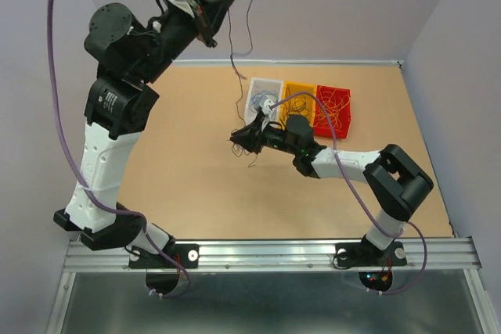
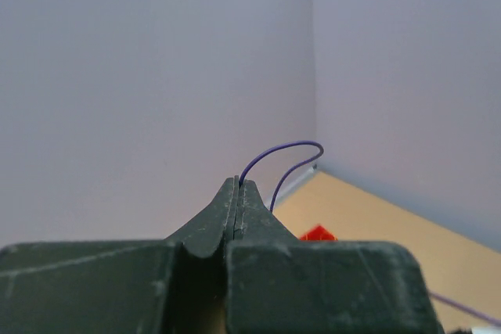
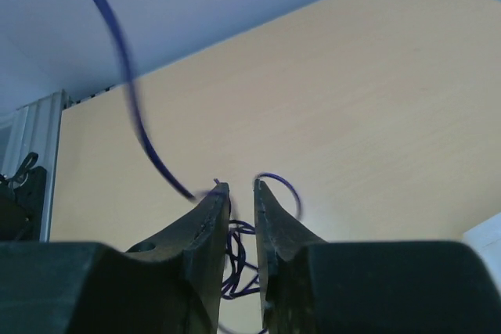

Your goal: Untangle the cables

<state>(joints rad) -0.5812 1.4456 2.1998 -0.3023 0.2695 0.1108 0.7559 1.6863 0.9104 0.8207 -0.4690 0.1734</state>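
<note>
Top external view: we look from the near edge of the table (image 1: 180, 170), where both arm bases are bolted, toward the far edge. Near the middle of the table, the right gripper (image 1: 244, 138) reaches in low from the near right corner. In its wrist view the jaws stand a narrow slit apart. The tangle (image 3: 239, 228) of dark purple cables coils in and below that slit. The jaws do not pinch it yet but only bracket it.

Beyond it, toward the far edge and right of centre, a white bin (image 1: 264, 95), a yellow bin (image 1: 299, 98) and a red bin (image 1: 334, 109) sit side by side, with loose thin wires inside. Farthest off, the left gripper (image 2: 237, 187) is raised high above the far edge. Its jaws are clenched on one purple strand (image 2: 286, 145), which arcs out of the tips. In the top view the strand hangs in a wavy line down to the tangle.

We judge the step in hand to be drawing a single strand out of the tangle while the right side moves to grasp the tangle. The next move likely calls for more lift from the left arm and a firm hold on the tangle. The freed strand would then go to a bin.
</note>
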